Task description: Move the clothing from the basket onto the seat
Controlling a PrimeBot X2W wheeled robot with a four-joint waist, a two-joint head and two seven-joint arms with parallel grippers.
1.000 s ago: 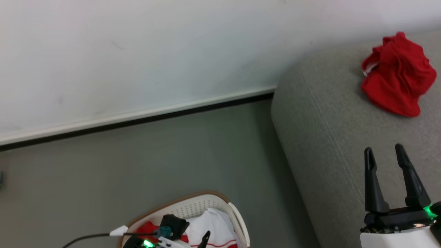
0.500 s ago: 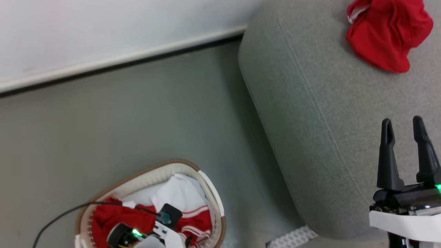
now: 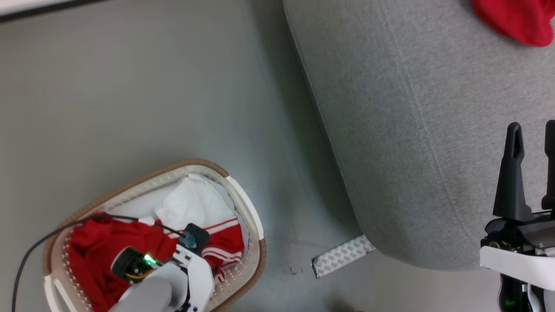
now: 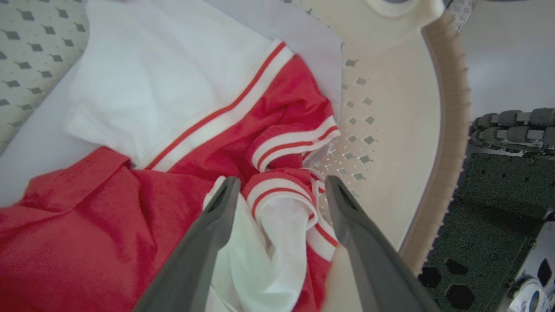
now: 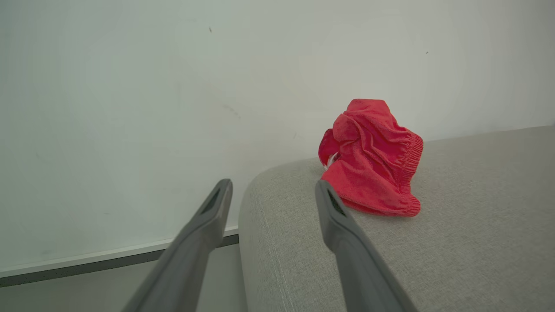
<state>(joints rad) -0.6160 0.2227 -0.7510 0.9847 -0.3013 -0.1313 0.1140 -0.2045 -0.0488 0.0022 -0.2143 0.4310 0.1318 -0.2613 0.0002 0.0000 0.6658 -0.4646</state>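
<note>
The basket (image 3: 130, 184) stands on the floor (image 3: 130, 86), with open floor between it and the seat (image 3: 412, 130), whose rounded edge runs diagonally down the head view. The basket's long axis tilts up toward the right. The clothing (image 3: 95, 247) lies crumpled inside it; one red garment (image 5: 373, 173) sits near the seat's corner. The left gripper (image 4: 281, 184) is spread wide over a striped cuff (image 4: 277, 197), clamping nothing; the right gripper (image 3: 532, 130) hangs open, empty, above the seat
</note>
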